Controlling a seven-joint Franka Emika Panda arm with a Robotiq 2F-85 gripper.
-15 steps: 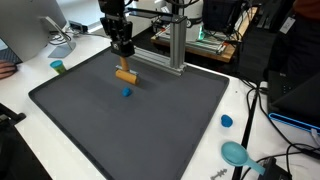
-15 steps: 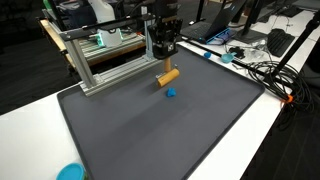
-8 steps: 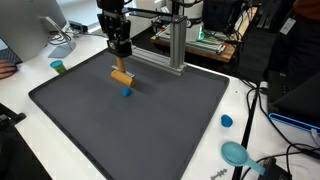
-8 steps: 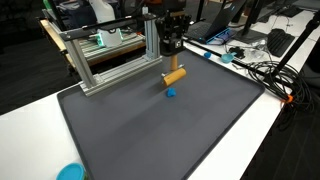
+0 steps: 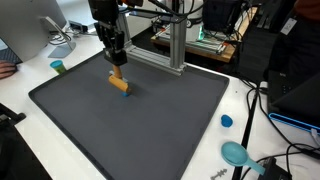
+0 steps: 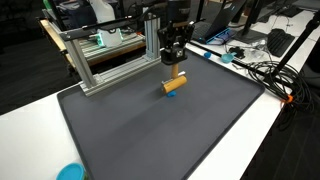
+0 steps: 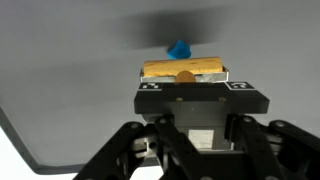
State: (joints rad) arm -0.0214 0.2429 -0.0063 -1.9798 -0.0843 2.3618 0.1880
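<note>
My gripper point(image 5: 117, 66) is shut on an orange wooden roller point(image 5: 119, 83) and holds it level, a little above the dark grey mat point(image 5: 150, 120). It also shows in an exterior view point(image 6: 173, 66) with the roller point(image 6: 175, 82) under it. In the wrist view the roller point(image 7: 183, 71) lies crosswise beyond the fingertips, and a small blue piece point(image 7: 179, 48) rests on the mat just beyond it. In both exterior views the roller hides most of the blue piece.
An aluminium frame point(image 5: 175, 45) stands at the mat's far edge. A teal cup point(image 5: 58, 67) sits off the mat. A blue cap point(image 5: 227, 121) and a teal scoop point(image 5: 236, 153) lie on the white table, with cables and monitors around.
My gripper has carried the orange roller a little sideways over the mat. The roller now sits over the blue piece, which showed clearly beside it before.
</note>
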